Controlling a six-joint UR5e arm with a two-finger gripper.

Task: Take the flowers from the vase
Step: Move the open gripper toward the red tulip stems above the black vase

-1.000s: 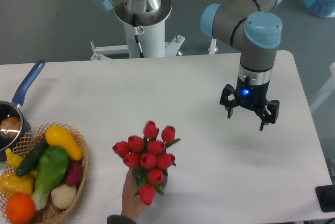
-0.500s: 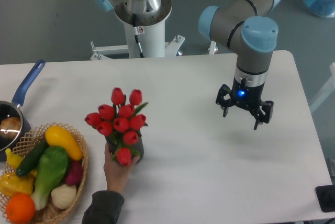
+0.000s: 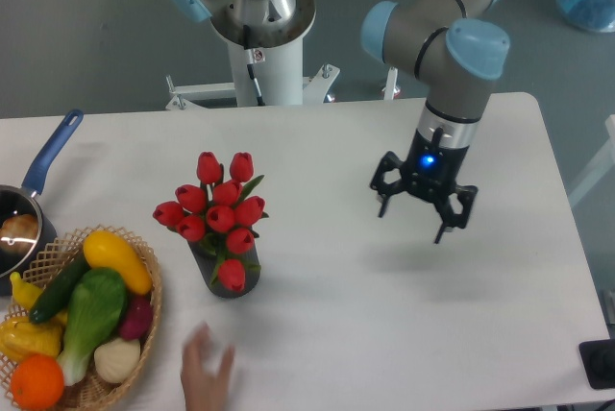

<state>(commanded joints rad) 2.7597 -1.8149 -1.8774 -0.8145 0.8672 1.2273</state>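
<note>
Left of centre on the white tabletop (image 3: 317, 334), the flowers (image 3: 219, 215) stand in the vase (image 3: 231, 279), stems upright, red buds leaning slightly up-left. Just beside them to the left sits a wicker basket (image 3: 144, 320) of fruit and vegetables, with a blue-handled saucepan (image 3: 38, 176) beyond it. A blurred human hand (image 3: 207, 373) lies near the vase's front. Well apart to the right, the gripper (image 3: 420, 214) hangs above the tabletop, fingers spread wide, holding nothing.

Bright, even light — soft shadows
</note>
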